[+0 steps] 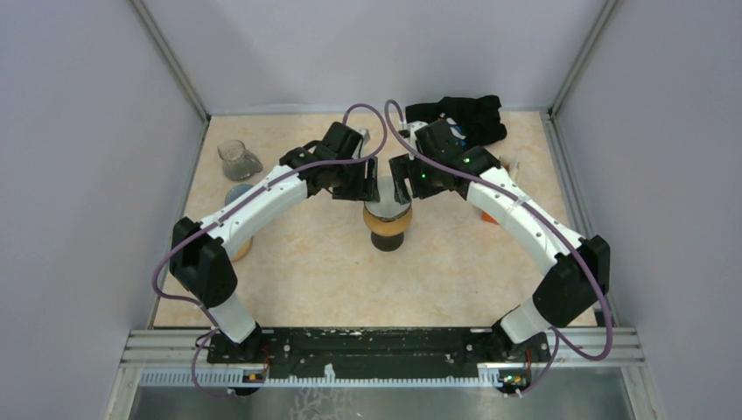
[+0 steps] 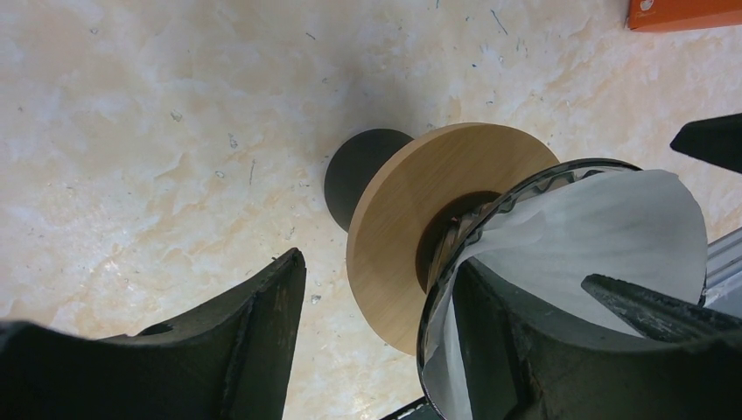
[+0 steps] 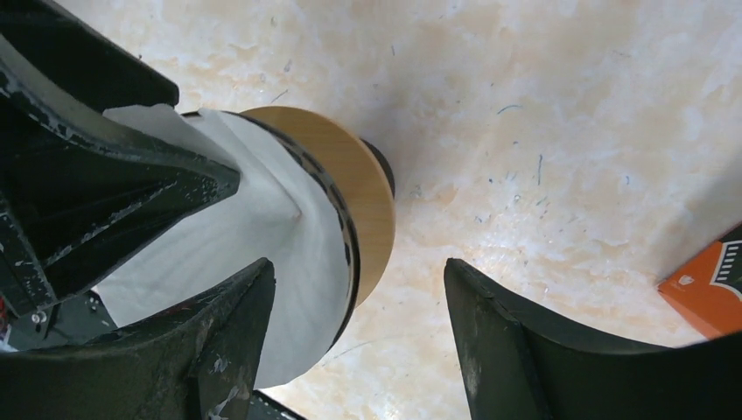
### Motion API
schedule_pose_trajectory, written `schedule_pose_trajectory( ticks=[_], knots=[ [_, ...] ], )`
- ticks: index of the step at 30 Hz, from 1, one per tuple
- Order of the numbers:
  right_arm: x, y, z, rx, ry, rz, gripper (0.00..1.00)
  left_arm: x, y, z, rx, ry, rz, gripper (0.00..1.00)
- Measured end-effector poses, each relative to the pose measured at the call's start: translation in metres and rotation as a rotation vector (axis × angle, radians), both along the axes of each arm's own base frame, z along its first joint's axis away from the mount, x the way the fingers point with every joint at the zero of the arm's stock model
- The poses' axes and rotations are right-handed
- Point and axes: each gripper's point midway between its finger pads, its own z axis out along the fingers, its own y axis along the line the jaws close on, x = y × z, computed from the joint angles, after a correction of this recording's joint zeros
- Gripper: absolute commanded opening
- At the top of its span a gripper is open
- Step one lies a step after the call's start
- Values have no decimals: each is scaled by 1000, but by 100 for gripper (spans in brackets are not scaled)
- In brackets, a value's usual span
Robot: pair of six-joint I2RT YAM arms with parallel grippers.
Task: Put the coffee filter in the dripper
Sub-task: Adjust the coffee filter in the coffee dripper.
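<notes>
The dripper (image 1: 388, 225), a glass cone with a round wooden collar (image 2: 411, 219) on a black base (image 2: 359, 171), stands mid-table. The white paper filter (image 2: 612, 227) sits inside the glass cone, its edge rising above the rim; it also shows in the right wrist view (image 3: 262, 227). My left gripper (image 1: 360, 182) is open and straddles the left rim, with one finger (image 2: 525, 350) inside the filter and the other outside. My right gripper (image 1: 404, 179) is open and straddles the right rim, with one finger (image 3: 201, 350) on the filter paper.
A glass beaker (image 1: 238, 159) stands at the back left. A black cloth (image 1: 464, 118) lies at the back. An orange box (image 1: 492, 215) lies under the right arm, also in the right wrist view (image 3: 709, 280). A tan object (image 1: 241, 247) sits under the left arm.
</notes>
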Motion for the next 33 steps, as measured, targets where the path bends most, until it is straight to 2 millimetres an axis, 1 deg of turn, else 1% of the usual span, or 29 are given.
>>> schedule_pose_trajectory(
  ticks=[6, 9, 17, 25, 33],
  knots=[
    [12, -1, 5, 14, -42, -35, 71, 0, 0, 0, 1, -1, -2, 67],
    [17, -2, 3, 15, -56, -53, 72, 0, 0, 0, 1, -1, -2, 68],
    [17, -13, -17, -22, -32, -88, 71, 0, 0, 0, 3, -1, -4, 67],
    [18, -13, -17, -21, -35, -93, 72, -1, 1, -1, 7, 3, -3, 67],
    [18, -13, -18, -21, -37, -95, 71, -5, 7, -1, 17, 7, 6, 67]
  ],
)
